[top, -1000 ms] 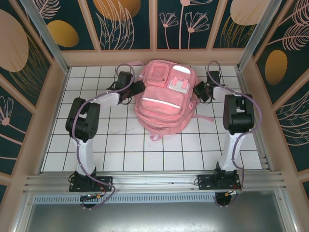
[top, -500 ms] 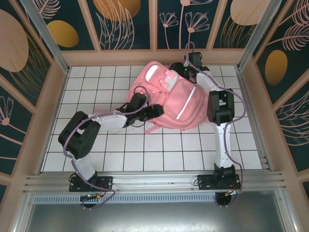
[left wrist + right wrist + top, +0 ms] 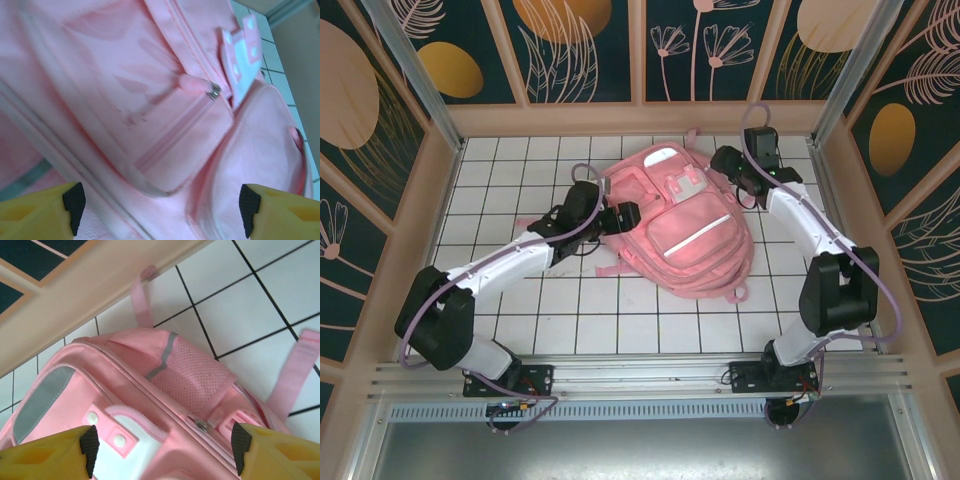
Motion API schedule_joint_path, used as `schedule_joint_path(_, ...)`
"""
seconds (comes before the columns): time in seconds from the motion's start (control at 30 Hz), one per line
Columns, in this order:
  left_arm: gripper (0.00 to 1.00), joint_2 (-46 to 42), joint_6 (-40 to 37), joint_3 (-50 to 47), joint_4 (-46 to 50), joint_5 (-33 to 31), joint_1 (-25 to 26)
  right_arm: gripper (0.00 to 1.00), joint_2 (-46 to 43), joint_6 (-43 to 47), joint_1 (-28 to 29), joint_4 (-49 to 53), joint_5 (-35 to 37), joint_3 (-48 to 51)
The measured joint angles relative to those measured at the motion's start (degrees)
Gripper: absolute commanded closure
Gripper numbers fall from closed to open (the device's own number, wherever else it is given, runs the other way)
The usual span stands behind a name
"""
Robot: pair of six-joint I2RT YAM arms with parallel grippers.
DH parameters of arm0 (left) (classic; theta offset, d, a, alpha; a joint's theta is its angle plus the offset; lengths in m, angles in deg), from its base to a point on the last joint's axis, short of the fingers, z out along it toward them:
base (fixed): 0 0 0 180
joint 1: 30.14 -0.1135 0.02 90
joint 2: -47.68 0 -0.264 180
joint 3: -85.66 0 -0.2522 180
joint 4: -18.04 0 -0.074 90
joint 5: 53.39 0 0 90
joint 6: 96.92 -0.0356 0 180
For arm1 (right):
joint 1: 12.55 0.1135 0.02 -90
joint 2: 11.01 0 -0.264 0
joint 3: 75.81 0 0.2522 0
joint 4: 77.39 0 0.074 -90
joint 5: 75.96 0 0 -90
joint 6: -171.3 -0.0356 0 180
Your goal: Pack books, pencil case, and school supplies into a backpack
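- Left gripper (image 3: pixel 162 212): my jaws stand wide apart and grip nothing. They are poised over the front pocket's zip pull (image 3: pixel 199 86).
- Right gripper (image 3: pixel 165 455): my jaws are likewise wide and empty, above the bag's top end.
- Backpack (image 3: pixel 690 235): front up on the tiled table (image 3: pixel 650 320), far middle, between my two grippers.
- Step, as I judge: handling the bag itself; the zips look closed.
- Next: pinch a pull while my other gripper steadies the fabric.
- Heading: the top points far-left; the long axis runs far-left to near-right.

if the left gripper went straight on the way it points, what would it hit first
The backpack: its pink fabric sits dead ahead of the open left gripper, seemingly close, though depth is unclear.
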Motion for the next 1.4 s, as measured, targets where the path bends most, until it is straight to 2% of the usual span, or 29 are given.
schedule_joint_path(0.13, 0.25, -0.22, -1.68, -3.39, -1.92, 2.54, -1.27, 0.32, 1.38, -0.94, -2.93, -0.74, -2.71, 4.81)
schedule_joint_path(0.2, 0.26, -2.27, -1.99, -8.98, -4.79, 4.68, -1.22, 0.33, 1.05, -1.38, -3.78, -1.64, -5.31, 9.16)
schedule_joint_path(0.3, 0.32, -9.49, -1.68, -20.72, -9.09, 6.80, -1.11, 0.33, 0.42, -1.86, -3.63, -1.84, -8.74, 13.75)
schedule_joint_path(0.47, 0.45, -19.74, -0.20, -35.69, -19.61, 6.91, -0.31, 0.36, -5.55, -2.05, -3.63, -3.02, -12.70, 18.12)
schedule_joint_path(0.63, 0.45, -19.45, -1.29, -46.31, -35.47, 5.09, 2.12, 0.39, -8.66, -2.21, -3.54, -4.37, -16.22, 19.85)
schedule_joint_path(0.8, 0.46, -13.62, -6.05, -46.14, -43.87, 4.48, 2.27, 0.40, -8.66, -2.21, -3.54, -5.86, -18.16, 20.85)
schedule_joint_path(1.03, 0.50, -0.15, -10.78, -41.64, -52.63, 5.20, 2.29, 0.40, -8.66, -2.21, -3.63, -6.36, -19.06, 20.92)
schedule_joint_path(1.2, 0.54, 6.56, -12.76, -39.74, -54.75, 6.49, 2.29, 0.40, -8.63, -2.21, -3.76, -6.40, -19.76, 20.92)
schedule_joint_path(1.4, 0.58, 10.40, -15.41, -36.59, -54.29, 6.34, 2.29, 0.40, -8.09, -2.23, -4.15, -7.21, -20.92, 21.05)
